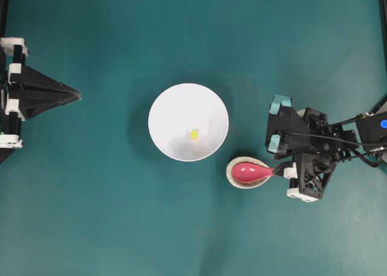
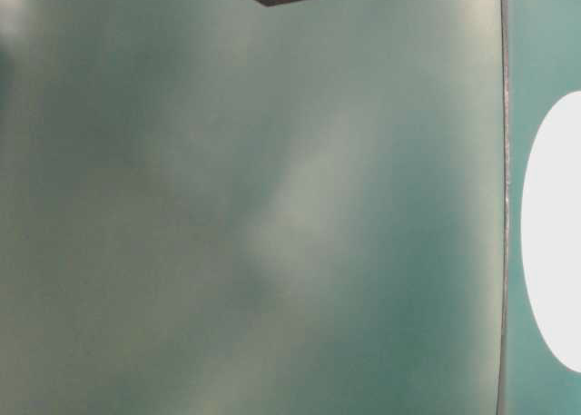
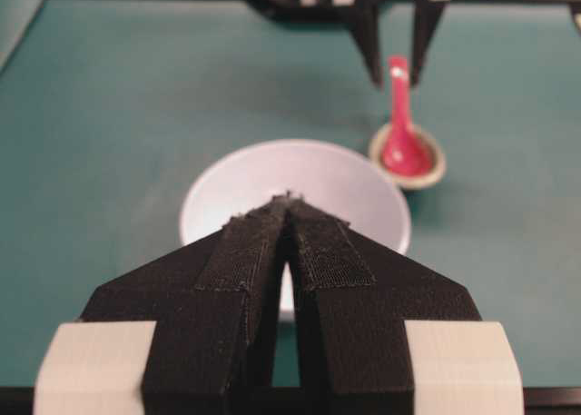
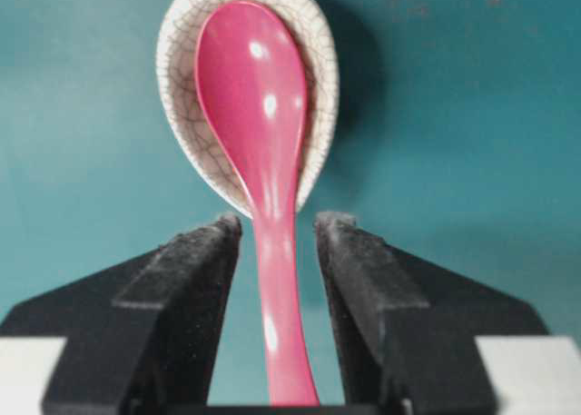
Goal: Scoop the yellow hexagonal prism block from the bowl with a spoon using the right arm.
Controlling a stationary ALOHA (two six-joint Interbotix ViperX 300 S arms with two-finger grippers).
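The tiny yellow hexagonal prism block (image 1: 193, 134) lies inside the large white bowl (image 1: 172, 107) at the table's middle. Right of the bowl, the pink-red spoon (image 1: 251, 171) rests with its scoop in a small speckled dish (image 1: 231, 176) and its handle pointing right. My right gripper (image 4: 279, 222) is open and straddles the spoon's handle (image 4: 277, 288), with a teal gap on each side between pads and handle. My left gripper (image 3: 289, 200) is shut with nothing in it, parked at the far left (image 1: 77, 95) and pointing at the bowl (image 3: 236, 179).
The crackle-glazed dish (image 4: 177, 115) sits close to the bowl's lower right rim. The teal mat covers the table all around. The table-level view is blurred, showing only part of the white bowl (image 2: 558, 233) at its right edge.
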